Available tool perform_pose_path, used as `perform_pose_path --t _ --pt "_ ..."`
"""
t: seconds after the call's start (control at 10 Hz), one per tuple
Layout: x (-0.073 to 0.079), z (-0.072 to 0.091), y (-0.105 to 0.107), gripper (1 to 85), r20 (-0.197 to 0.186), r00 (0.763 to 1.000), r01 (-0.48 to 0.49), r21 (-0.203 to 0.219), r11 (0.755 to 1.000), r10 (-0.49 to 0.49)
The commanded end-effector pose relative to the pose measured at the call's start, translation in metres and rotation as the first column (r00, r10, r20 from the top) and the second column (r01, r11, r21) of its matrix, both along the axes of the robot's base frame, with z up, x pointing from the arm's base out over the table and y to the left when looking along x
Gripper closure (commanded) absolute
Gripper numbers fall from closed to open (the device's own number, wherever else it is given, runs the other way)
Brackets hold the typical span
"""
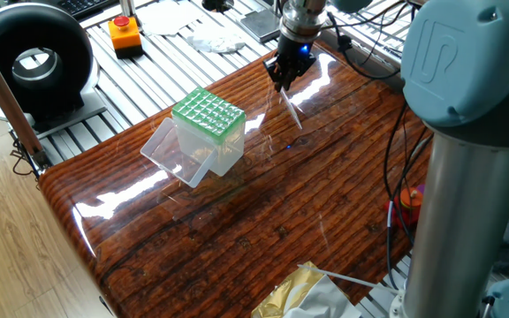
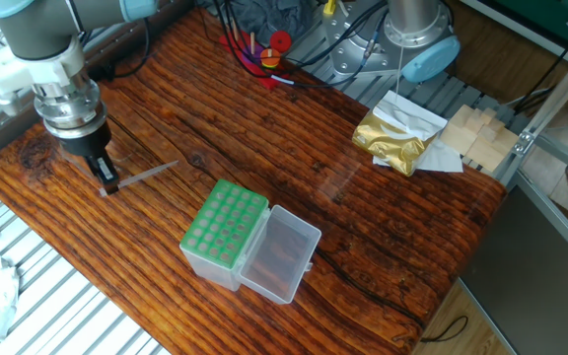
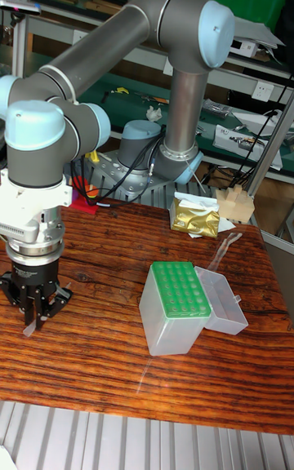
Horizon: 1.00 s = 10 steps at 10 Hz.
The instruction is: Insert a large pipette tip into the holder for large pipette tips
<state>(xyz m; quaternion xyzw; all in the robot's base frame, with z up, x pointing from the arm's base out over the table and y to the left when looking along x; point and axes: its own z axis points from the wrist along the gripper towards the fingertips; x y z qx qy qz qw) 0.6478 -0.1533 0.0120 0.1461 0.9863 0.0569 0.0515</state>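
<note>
The table [image 2: 383, 227] is glossy dark wood grain. The arm [image 3: 98, 70] reaches to its far corner, well away from the holder [image 2: 225, 232], a clear box with a green grid top and its lid hinged open alongside. The gripper [image 2: 107, 180] points down with its fingers still open around the wide end of the tip [image 2: 144, 175]. The tip slants from the fingers toward the holder's side; whether its point touches the wood is unclear.
</note>
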Motion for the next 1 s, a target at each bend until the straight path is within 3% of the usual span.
perform_pose_path --t 0.0,0.3,0.9 --pt "0.0006 -0.0009 0.0018 60.3 0.004 1.0 0.006 0.011 1.0 -0.006" --pt "-0.0028 -0.0045 -0.001 60.3 0.01 1.0 0.005 0.028 1.0 -0.006" --pt "-0.0009 -0.0069 0.0023 60.3 0.016 1.0 0.009 0.022 1.0 -0.009"
